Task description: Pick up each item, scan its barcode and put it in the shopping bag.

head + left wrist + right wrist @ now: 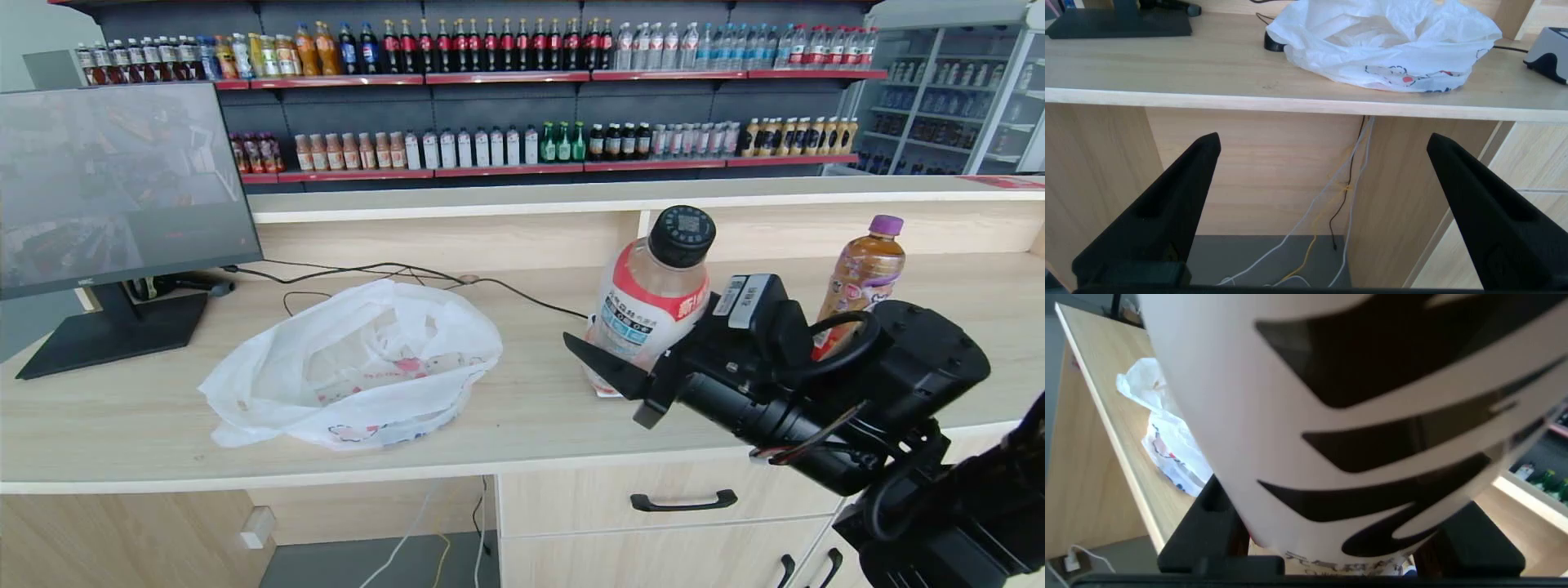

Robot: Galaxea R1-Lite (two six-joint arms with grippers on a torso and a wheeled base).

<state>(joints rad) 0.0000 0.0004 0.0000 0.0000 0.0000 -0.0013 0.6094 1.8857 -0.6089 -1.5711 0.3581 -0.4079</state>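
On wood counter (531,408), shopping bag (359,367) w/ shelves (506,79) behind

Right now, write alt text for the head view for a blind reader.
The right gripper has its jaws closed on a white black-capped bottle at the counter. A brown bottle stands to its right; a white shopping bag lies open to the left, a monitor beyond it. Drink shelves fill the background.

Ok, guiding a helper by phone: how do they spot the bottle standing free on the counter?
On the wooden counter, look right of the white shopping bag, past the black-capped bottle at the right end effector. Behind it stands an amber bottle, the only one capped purple.
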